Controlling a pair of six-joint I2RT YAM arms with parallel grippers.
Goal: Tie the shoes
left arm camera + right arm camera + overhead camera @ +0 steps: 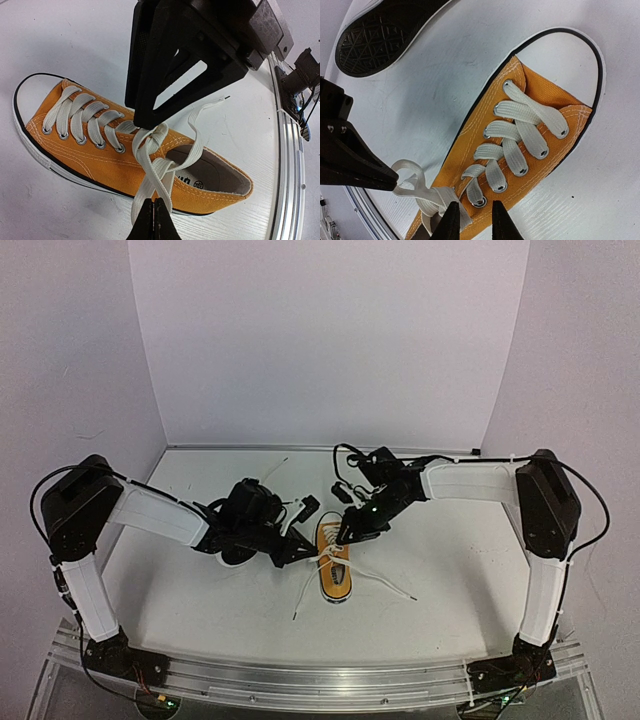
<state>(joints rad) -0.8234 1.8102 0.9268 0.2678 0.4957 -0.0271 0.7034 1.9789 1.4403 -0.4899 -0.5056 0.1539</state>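
Observation:
The orange shoe (336,568) lies at the table's middle, toe pointing away from the arms. Its white laces (159,172) are crossed in a half knot over the tongue. My left gripper (154,214) is shut on a lace loop at the shoe's side; in the top view it (298,548) sits left of the shoe. My right gripper (472,212) is open, its fingers straddling the last eyelet beside the knot; in the top view it (347,533) is over the laces. The second shoe, black sole up (380,35), lies to the left of the orange one, partly hidden under my left arm (236,554).
Two loose lace ends trail on the table, one to the front right (388,585), one to the front left (302,602). The side walls and back wall enclose the table. A metal rail (320,680) runs along the near edge.

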